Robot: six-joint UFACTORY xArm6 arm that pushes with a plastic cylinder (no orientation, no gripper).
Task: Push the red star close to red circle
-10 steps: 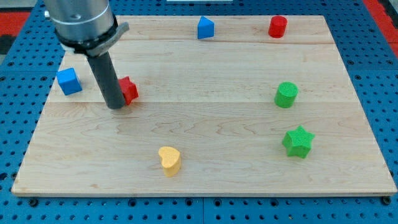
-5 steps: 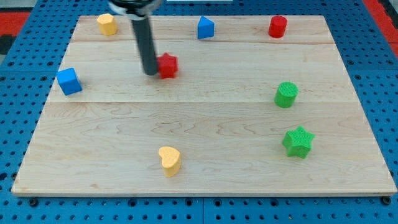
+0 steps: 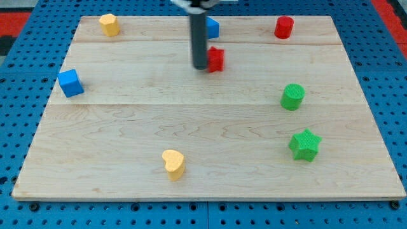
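Note:
The red star (image 3: pixel 216 59) lies on the wooden board in the upper middle of the view. My tip (image 3: pixel 200 66) touches the star's left side; the dark rod rises from there out of the view's top. The red circle (image 3: pixel 283 27) stands near the board's top edge, up and to the right of the star, well apart from it.
A blue block (image 3: pixel 212 27) sits just above the star, partly behind the rod. A yellow block (image 3: pixel 109 24) is at top left, a blue cube (image 3: pixel 70 83) at left, a yellow heart (image 3: pixel 173 163) at bottom, a green cylinder (image 3: pixel 292 97) and green star (image 3: pixel 304 144) at right.
My tip and the red star have moved steadily right and up across the board, from the left side to the upper middle. The other blocks have not moved.

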